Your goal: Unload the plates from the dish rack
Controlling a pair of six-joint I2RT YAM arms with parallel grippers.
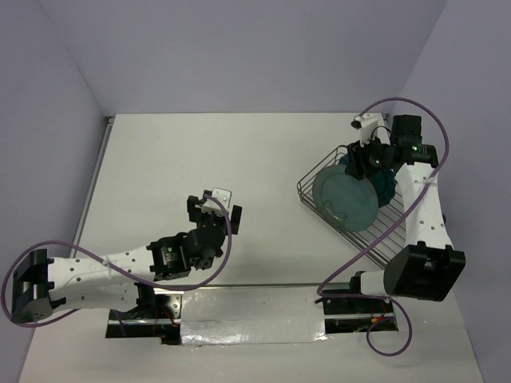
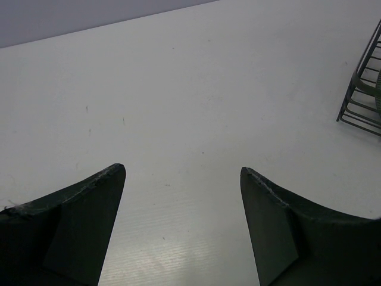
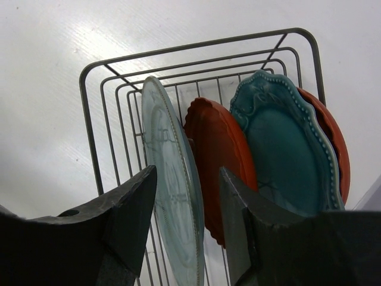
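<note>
**A:** Right gripper point(image 3: 187, 176) parted, straddling the pale grey-green plate point(image 3: 169, 196); contact unclear.

**B:** Obstacles?

**A:** Red-orange plate point(image 3: 217, 149) just behind it, then the teal plate point(image 3: 280, 149). Another red plate point(image 3: 333, 143) is mostly hidden. All stand upright in the dish rack point(image 1: 391, 227) by the table's point(image 2: 178, 89) right edge.

**B:** Left gripper point(image 2: 183, 173)?

**A:** Spread wide, holding nothing, over the table.

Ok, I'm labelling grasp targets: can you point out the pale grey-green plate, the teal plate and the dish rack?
pale grey-green plate point(image 3: 172, 196): right wrist view, middle of its face.
teal plate point(image 3: 280, 143): right wrist view, centre of its face.
dish rack point(image 3: 122, 137): right wrist view, end-wall wires.
</note>
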